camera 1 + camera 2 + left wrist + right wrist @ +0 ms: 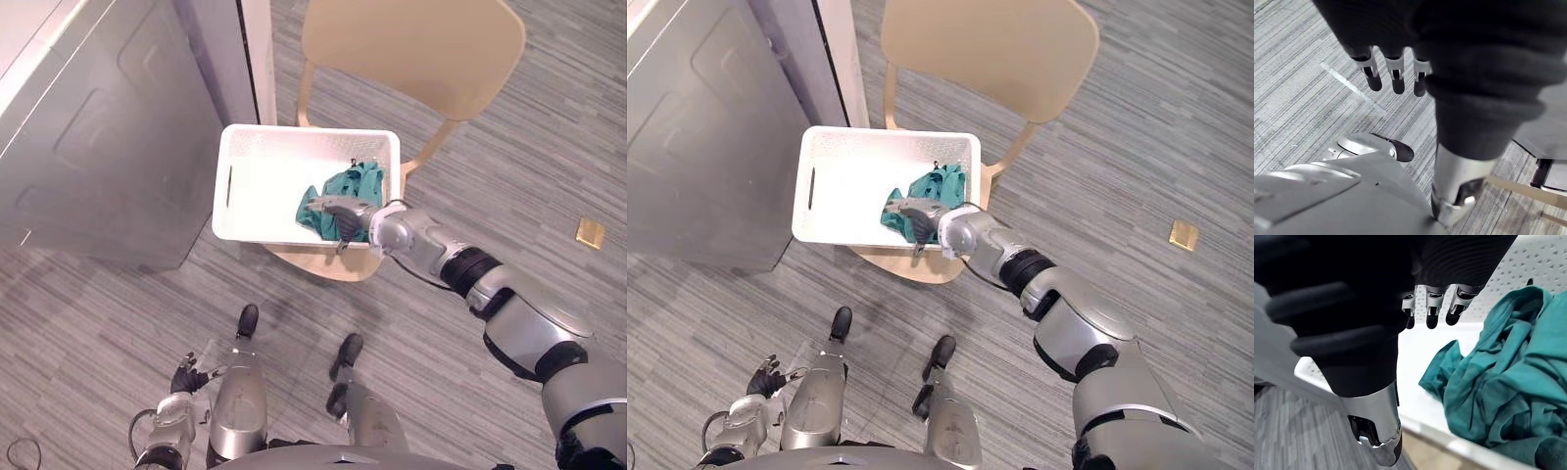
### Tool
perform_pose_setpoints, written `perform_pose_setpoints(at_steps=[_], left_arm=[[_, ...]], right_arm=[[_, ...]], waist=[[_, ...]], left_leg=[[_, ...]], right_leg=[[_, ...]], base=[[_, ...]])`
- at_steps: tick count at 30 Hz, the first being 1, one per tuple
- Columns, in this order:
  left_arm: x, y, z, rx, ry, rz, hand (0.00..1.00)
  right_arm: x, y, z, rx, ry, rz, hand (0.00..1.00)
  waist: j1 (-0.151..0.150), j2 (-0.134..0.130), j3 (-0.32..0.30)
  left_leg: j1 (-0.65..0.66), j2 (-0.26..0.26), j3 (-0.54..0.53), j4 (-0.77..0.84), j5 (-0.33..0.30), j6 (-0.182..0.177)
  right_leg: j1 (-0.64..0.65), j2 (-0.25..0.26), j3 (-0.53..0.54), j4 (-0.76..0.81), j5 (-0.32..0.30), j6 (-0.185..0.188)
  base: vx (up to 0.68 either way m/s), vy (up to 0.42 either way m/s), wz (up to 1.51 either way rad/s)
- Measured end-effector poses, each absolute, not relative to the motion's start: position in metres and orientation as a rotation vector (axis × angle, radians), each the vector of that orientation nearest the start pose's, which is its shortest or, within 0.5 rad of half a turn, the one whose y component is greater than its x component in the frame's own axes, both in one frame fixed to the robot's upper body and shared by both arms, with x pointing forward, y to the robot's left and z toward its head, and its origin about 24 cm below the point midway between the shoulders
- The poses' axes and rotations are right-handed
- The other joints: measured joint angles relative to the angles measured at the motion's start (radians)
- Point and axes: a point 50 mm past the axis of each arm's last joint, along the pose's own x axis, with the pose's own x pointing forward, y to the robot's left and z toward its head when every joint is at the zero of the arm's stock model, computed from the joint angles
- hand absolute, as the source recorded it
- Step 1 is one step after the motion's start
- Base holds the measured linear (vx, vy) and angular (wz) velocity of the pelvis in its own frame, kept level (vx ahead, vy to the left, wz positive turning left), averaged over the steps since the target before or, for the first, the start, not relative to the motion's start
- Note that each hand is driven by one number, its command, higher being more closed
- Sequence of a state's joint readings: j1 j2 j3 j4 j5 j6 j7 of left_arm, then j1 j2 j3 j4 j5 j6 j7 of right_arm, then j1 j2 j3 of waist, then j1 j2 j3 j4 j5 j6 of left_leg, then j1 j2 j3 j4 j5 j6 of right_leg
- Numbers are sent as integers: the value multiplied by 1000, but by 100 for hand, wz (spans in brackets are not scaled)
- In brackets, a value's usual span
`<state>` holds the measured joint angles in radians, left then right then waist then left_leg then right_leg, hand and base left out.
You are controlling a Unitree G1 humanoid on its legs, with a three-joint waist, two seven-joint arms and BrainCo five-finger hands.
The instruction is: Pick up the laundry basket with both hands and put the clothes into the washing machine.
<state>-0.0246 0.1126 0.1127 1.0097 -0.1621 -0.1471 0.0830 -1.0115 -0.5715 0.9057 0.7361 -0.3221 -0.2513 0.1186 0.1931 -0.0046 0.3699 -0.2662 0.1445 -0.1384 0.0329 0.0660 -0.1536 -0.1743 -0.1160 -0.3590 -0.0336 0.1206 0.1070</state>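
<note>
Grey striped carpet floor (118, 294) runs under everything. At far left stands the grey washing machine (98, 147), its side panel facing me. Low on the left, my left robot hand (186, 377) hangs beside my body, well apart from the work, its fingers loose and holding nothing.

Toward the middle, a white laundry basket (294, 130) with perforated walls sits on the seat of a pale wooden chair (411, 49), just beside the machine's corner. The basket's left half is bare white. A crumpled heap of teal clothes (367, 186) lies in its right half, against the right wall.

My right robot hand (338, 213) reaches in over the basket's near rim, at the near left edge of the clothes. Its fingers are nearly straight with the thumb held apart, and it grips nothing. I cannot tell whether it touches the cloth.

Further right, a small brass-coloured plate (590, 233) sits flat on the carpet.
</note>
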Motion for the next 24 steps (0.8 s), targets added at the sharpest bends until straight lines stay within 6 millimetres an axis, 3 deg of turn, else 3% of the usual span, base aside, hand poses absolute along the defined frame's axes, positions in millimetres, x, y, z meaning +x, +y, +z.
perform_pose_setpoints(at_steps=[6, 16, 24], left_arm=[[155, 213, -134, -58, 808, 335, 0], [156, 210, -134, -88, 799, 348, 0], [163, 200, -130, -95, 762, 303, 0]], right_arm=[[397, -142, 162, -1358, -259, 427, 0], [406, -176, 172, -1259, -188, 234, 0], [410, -203, 186, -1223, -150, 84, 0]], waist=[[17, 2, 44], [24, 9, 63], [25, 52, 97]], left_leg=[[-15, 0, -2, -5, 11, 0], [-36, 1, -3, -50, 50, 1], [-79, -2, -15, -55, 65, 0]], right_leg=[[-24, -3, -1, 18, -1, -2], [-70, -7, 0, 30, 2, -6], [-116, -12, -9, 44, 3, -7]], base=[[-30, -2, 1], [-8, 1, 0], [-2, 1, 1]])
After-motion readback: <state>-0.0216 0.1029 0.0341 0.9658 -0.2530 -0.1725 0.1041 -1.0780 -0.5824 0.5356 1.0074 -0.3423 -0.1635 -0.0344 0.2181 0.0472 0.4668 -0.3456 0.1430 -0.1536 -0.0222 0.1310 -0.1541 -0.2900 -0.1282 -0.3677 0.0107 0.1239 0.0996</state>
